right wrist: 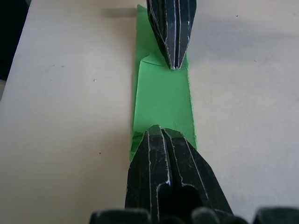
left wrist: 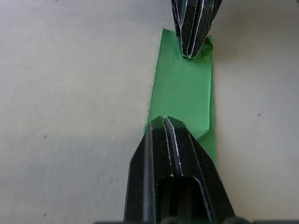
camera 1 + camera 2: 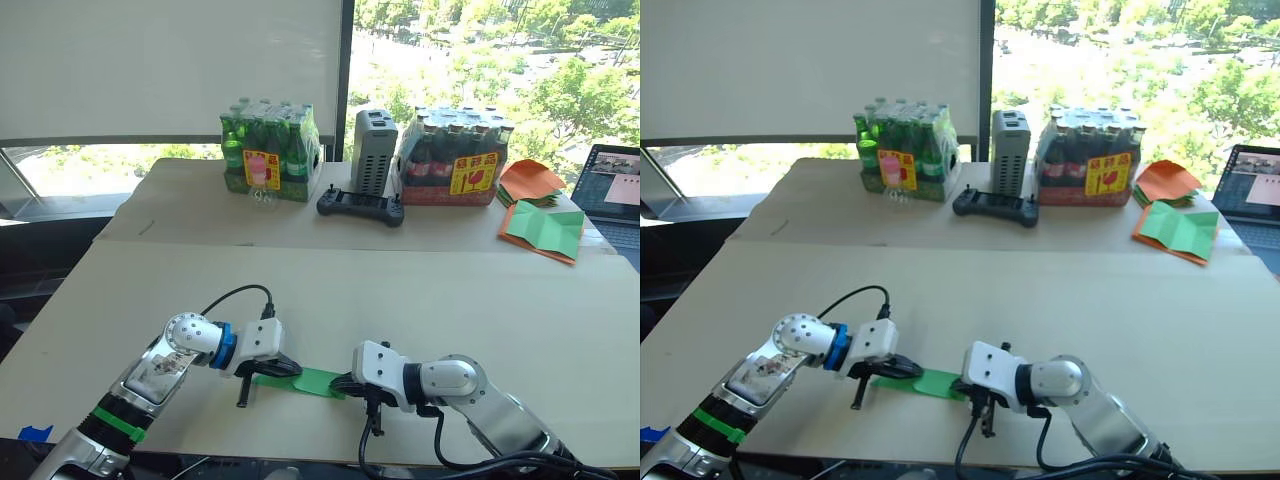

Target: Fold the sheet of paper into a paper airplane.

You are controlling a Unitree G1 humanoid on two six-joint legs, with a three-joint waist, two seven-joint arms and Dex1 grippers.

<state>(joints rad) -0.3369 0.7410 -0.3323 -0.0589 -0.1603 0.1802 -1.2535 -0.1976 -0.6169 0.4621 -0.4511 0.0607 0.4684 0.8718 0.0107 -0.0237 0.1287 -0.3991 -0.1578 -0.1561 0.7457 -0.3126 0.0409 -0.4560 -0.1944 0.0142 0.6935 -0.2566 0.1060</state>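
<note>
One folded green sheet of paper [image 3: 316,381] lies on the near surface [image 3: 420,290]. Two grippers meet at it: the left gripper [image 2: 164,122] and the right gripper [image 1: 160,130], each with two black fingers. At the back stand two shrink-wrapped bottle packs, one of green bottles [image 3: 268,150] and one of dark bottles [image 3: 452,155]. Also there: one grey box [image 3: 373,150], one black controller [image 3: 361,206], one laptop [image 3: 612,190], and one pile of orange and green sheets [image 3: 540,205].

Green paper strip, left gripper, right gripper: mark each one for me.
green paper strip [image 2: 182,93], left wrist view, bare flat middle of the strip.
left gripper [image 2: 163,122], left wrist view, fingertips pressed on the strip's near end.
right gripper [image 1: 159,130], right wrist view, fingertips on the strip's other end.
</note>
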